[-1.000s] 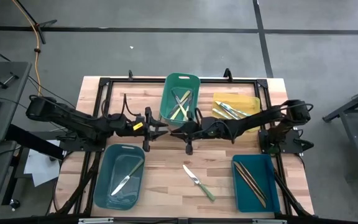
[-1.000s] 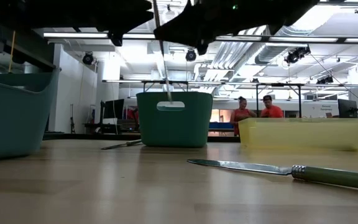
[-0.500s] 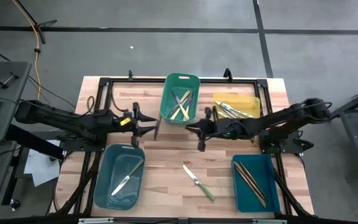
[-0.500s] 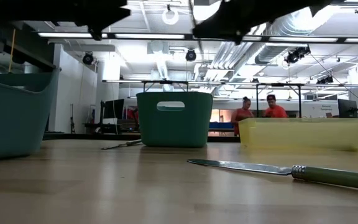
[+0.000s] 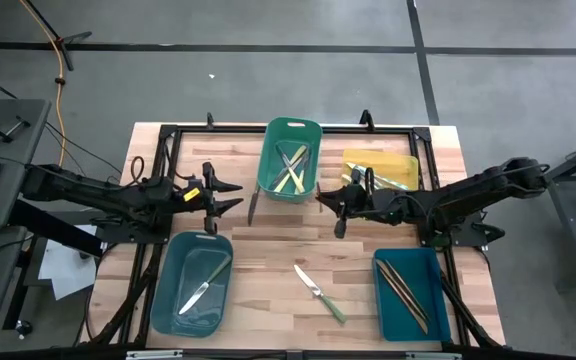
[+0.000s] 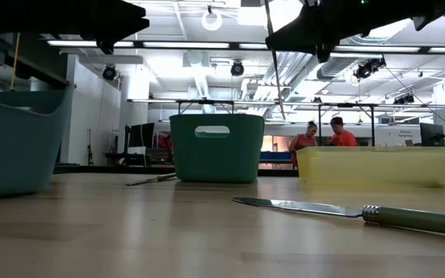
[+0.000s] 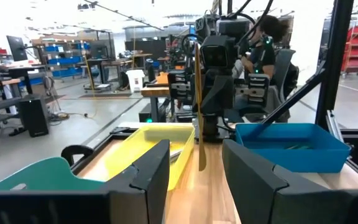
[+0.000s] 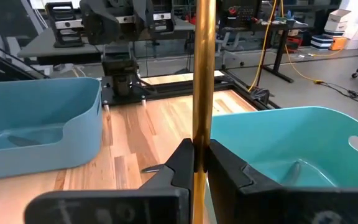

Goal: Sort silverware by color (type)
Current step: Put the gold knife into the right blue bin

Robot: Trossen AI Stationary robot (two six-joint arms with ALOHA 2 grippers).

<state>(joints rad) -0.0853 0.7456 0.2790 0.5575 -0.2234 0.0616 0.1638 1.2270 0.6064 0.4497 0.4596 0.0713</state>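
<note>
While the sort is under way, my right claw (image 8: 199,163) is pressed together on a brown-gold utensil (image 8: 204,74), pinching it partway along its handle. The utensil hangs upright above the tabletop (image 5: 268,250), between the green bin (image 5: 268,170) and the yellow bin (image 5: 406,160), touching neither.

My left claw (image 7: 194,163) is spread and holds nothing. It hovers left of the green bin, facing the right claw across the middle of the tabletop.

Location of the other silverware:
- Green bin, far centre: several pale-handled pieces (image 5: 290,170), crossed.
- Yellow bin, far right: a few pieces (image 5: 368,176).
- Blue-grey bin (image 5: 173,300), near left: one knife (image 5: 200,290).
- Teal bin (image 5: 438,300), near right: dark brown pieces (image 5: 400,285), lying side by side.
- Tabletop, near centre: one green-handled knife (image 5: 320,293), lying flat between the two near bins.
- Tabletop, just left of the green bin: one thin piece (image 5: 252,208); type cannot be told.
</note>
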